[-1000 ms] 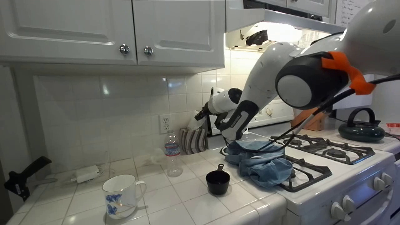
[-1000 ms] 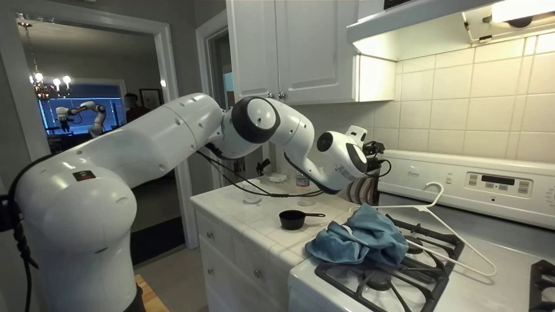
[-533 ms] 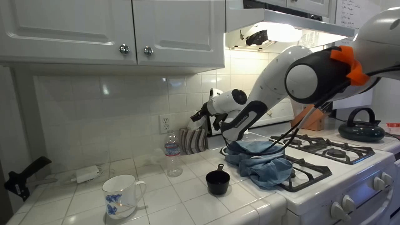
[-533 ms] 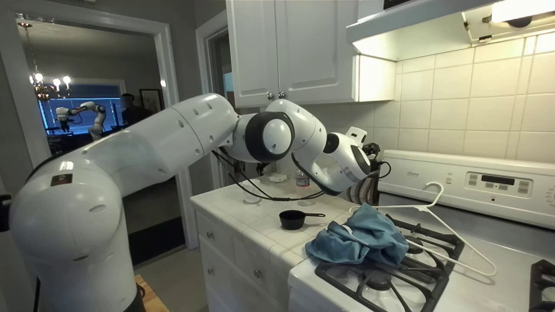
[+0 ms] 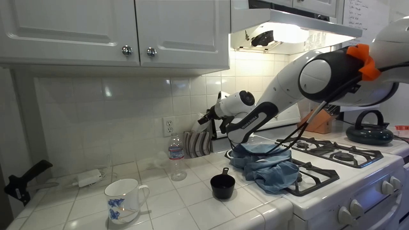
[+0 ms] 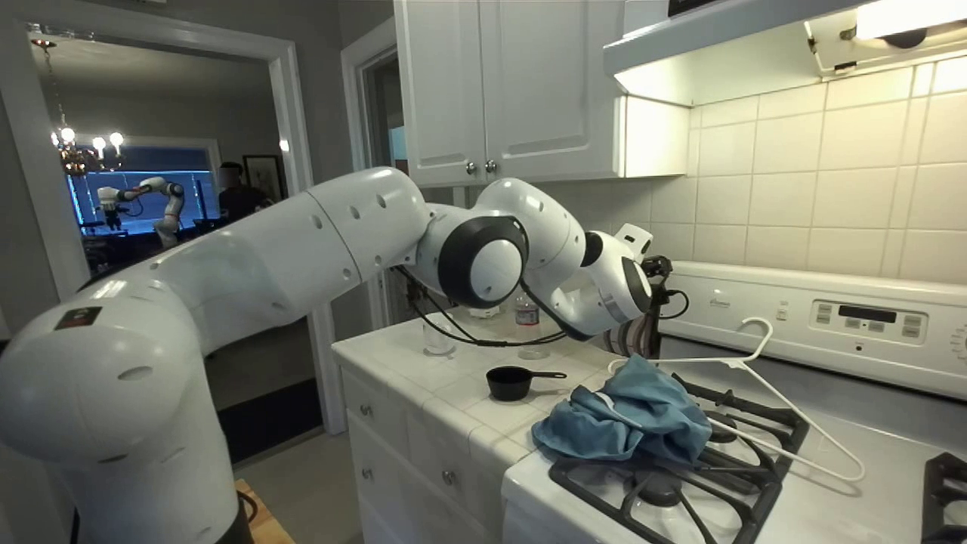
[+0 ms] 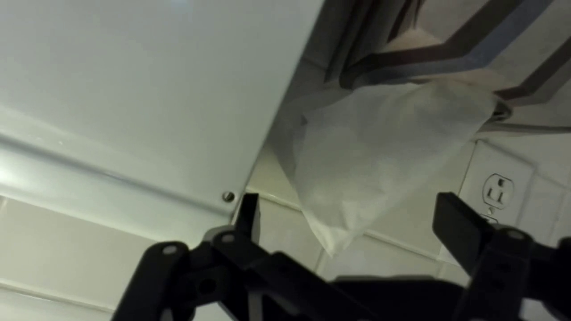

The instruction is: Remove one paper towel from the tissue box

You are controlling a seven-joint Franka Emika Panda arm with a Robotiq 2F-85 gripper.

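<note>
The striped tissue box (image 5: 197,144) stands on the counter against the tiled wall, beside the stove; in an exterior view the arm partly covers the box (image 6: 627,336). A white paper towel (image 7: 374,147) sticks out of its top, tapering to a loose tip. My gripper (image 7: 348,206) is open, its dark fingers (image 7: 459,232) wide apart on either side of the towel's tip. Neither finger appears to touch the paper. In an exterior view the gripper (image 5: 204,119) is level with the towel, just above the box.
A white panel (image 7: 134,98) lies close by the left finger in the wrist view. Near the box are a wall outlet (image 5: 169,126) and a plastic bottle (image 5: 177,158). A black measuring cup (image 5: 222,185), a mug (image 5: 123,201), a blue cloth (image 6: 627,415) and a white hanger (image 6: 812,431) also lie around.
The arm's elbow has sunk and swung over, while the wrist has shifted only slightly. The gripper stays beside the towel with its jaws still apart; box and towel look unmoved.
</note>
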